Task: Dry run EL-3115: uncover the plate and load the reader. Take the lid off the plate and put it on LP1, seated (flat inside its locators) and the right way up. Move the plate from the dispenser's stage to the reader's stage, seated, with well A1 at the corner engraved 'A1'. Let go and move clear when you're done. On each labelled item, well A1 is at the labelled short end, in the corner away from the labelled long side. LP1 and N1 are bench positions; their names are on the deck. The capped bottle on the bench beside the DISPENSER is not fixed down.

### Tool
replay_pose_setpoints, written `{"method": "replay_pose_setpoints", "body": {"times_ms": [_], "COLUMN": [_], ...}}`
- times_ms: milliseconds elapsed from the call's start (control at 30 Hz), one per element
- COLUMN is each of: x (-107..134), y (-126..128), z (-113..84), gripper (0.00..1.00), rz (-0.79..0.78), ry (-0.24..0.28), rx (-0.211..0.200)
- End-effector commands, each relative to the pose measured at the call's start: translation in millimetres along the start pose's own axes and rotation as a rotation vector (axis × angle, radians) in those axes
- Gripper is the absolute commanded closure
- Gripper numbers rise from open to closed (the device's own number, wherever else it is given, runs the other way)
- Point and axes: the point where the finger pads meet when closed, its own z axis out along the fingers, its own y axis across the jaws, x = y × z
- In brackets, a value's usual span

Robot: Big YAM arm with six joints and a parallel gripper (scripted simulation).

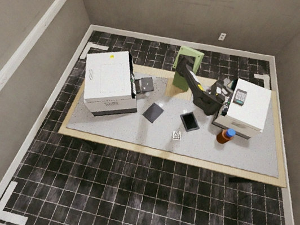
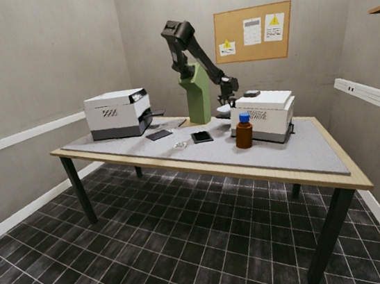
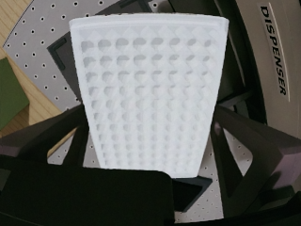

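Observation:
My gripper (image 2: 227, 103) (image 3: 150, 110) is shut on the white plate (image 2: 223, 109) (image 3: 152, 80), one finger at each long side. The plate hangs a little above the dispenser's dark stage (image 2: 223, 115) (image 3: 68, 60) and is turned relative to it. Whether the clear lid is on the plate, and which corner is A1, I cannot tell. The reader's stage (image 1: 148, 84) (image 2: 157, 112) sticks out of the left machine, bare. Two dark bench positions lie mid-bench: a plain one (image 1: 153, 112) (image 2: 159, 134) and a framed one with a glossy black middle (image 1: 189, 121) (image 2: 202, 136). Their names are unreadable.
The DISPENSER (image 1: 246, 107) (image 2: 264, 112) (image 3: 268, 52) stands close beside the gripper. The capped brown bottle (image 1: 223, 136) (image 2: 244, 135) stands upright by its front. The white reader (image 1: 108, 78) (image 2: 117, 109) is at left. The green arm post (image 1: 181, 82) (image 2: 198, 99) stands between the machines.

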Motion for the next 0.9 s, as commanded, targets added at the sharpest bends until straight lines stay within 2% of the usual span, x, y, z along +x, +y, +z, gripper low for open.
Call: {"method": "replay_pose_setpoints", "body": {"times_ms": [0,133,267,333,467,633,800,867], "x": [5,0,20,19,15,26,22,24], "y": [1,-3,-5,-1,-2,12,-7,-8], "z": [4.2,0.8,7.2,5.8,6.3,11.5,7.0,7.7], "gripper": [0.14,0.14,0.14,0.14,0.14,0.14,0.14,0.14], "rz": [0.060,0.102,0.170,0.186,0.187,0.237,0.316,0.342], "ry": [-0.003,-0.016,-0.016,-0.020,-0.028,-0.025,-0.038,-0.039], "rx": [-0.022,-0.029,-0.037,-0.053,-0.052,-0.097,-0.081,-0.086]}}
